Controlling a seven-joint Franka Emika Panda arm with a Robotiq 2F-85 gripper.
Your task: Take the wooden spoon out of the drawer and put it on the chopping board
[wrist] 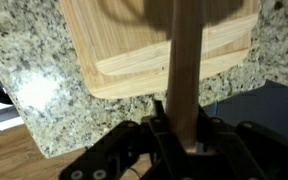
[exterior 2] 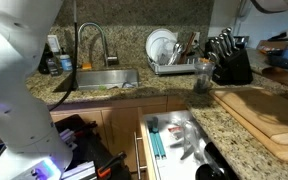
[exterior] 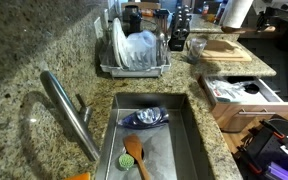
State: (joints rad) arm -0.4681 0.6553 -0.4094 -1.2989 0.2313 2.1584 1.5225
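Observation:
In the wrist view my gripper (wrist: 184, 135) is shut on the long handle of the wooden spoon (wrist: 186, 70). The handle runs up from the jaws over the edge of the chopping board (wrist: 124, 50), which lies on the granite counter; the spoon's bowl is out of frame. The board also shows in both exterior views (exterior: 224, 46) (exterior 2: 269, 120). The drawer stands pulled open below the counter (exterior: 249, 115) (exterior 2: 144, 150), with utensils inside. In exterior view 1 the gripper is in frame near the top right; in exterior view 2 it is out of frame, and only part of the arm (exterior 2: 279, 5) shows at the left side.
The steel sink (exterior: 189, 140) holds an orange-brown wooden spoon, a round green item and a blue item (exterior: 146, 117). A faucet (exterior: 69, 110), a grey dish rack (exterior: 134, 60) (exterior 2: 174, 62) and a knife block (exterior 2: 229, 62) stand on the counter.

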